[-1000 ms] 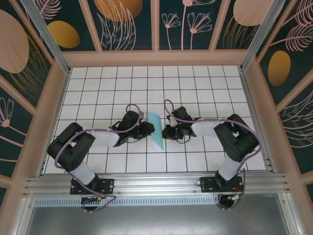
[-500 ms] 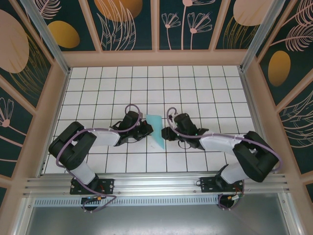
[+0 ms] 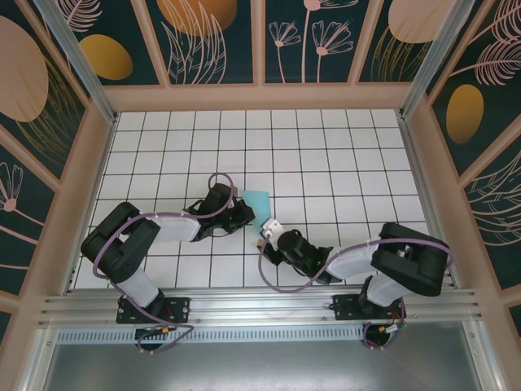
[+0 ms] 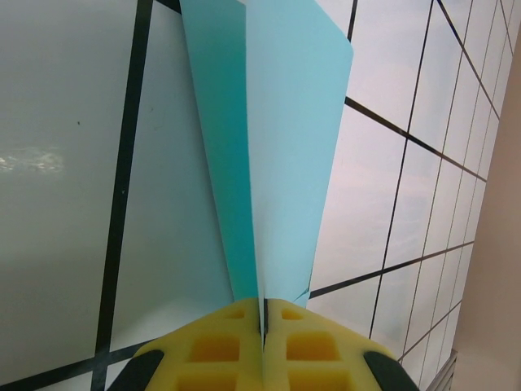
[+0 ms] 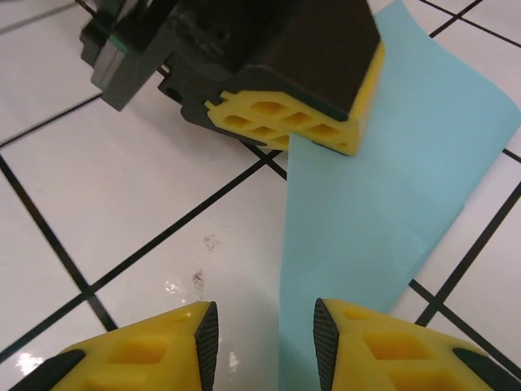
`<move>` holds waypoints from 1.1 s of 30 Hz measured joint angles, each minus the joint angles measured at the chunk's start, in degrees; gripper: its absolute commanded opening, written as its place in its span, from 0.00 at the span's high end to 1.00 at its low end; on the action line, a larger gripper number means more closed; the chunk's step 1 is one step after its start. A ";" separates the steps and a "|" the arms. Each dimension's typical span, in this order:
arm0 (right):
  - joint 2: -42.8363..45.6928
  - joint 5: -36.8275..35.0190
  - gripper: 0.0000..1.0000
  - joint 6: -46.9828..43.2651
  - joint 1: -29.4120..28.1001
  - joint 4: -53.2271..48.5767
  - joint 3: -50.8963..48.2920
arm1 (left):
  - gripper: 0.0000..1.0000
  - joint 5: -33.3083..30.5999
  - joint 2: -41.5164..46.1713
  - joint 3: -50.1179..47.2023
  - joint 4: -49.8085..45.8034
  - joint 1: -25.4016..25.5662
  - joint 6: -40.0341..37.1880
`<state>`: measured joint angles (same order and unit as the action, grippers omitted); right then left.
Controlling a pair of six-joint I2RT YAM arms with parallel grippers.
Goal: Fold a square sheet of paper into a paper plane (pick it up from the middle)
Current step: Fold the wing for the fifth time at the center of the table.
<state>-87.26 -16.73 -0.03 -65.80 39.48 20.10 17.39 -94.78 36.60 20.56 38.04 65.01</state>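
Bright, even light; faint glare on the glossy tiles [image 4: 32,159].

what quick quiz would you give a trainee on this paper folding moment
1. True or false: the left gripper is shut on the folded paper.
2. The right gripper is: A) shut on the paper, B) open, C) shut on nothing.
3. What colour is the paper?
Key: 1 true; 2 B; 3 light turquoise-blue.
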 measured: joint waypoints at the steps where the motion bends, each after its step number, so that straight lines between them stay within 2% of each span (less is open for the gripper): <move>1: -1.49 -1.40 0.60 -1.36 -0.44 0.46 0.55 | 0.98 -0.02 0.00 0.07 -0.15 0.00 0.00; 6: -5.92 -7.32 0.60 -5.73 -1.57 2.80 1.57 | 0.98 0.02 0.00 0.63 -0.44 0.00 0.00; 10: -8.26 -9.40 0.63 -8.09 -1.60 3.89 2.29 | 0.98 0.13 0.00 0.76 -0.48 0.00 0.00; 27: -12.92 -14.60 0.92 -11.10 -1.81 6.67 4.68 | 0.97 0.09 0.00 0.87 -0.87 0.00 -0.02; 29: -12.92 -14.91 0.92 -10.99 -1.81 6.67 4.68 | 0.97 -0.02 0.00 0.87 -0.98 0.00 -0.02; 33: -12.98 -15.04 0.97 -10.36 -1.81 6.64 4.72 | 0.92 -0.24 0.00 0.87 -1.31 0.00 -0.02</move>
<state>-100.25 -31.77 -10.39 -67.61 46.13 24.82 17.15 -94.78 37.47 19.25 38.04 64.99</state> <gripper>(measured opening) 0.081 0.067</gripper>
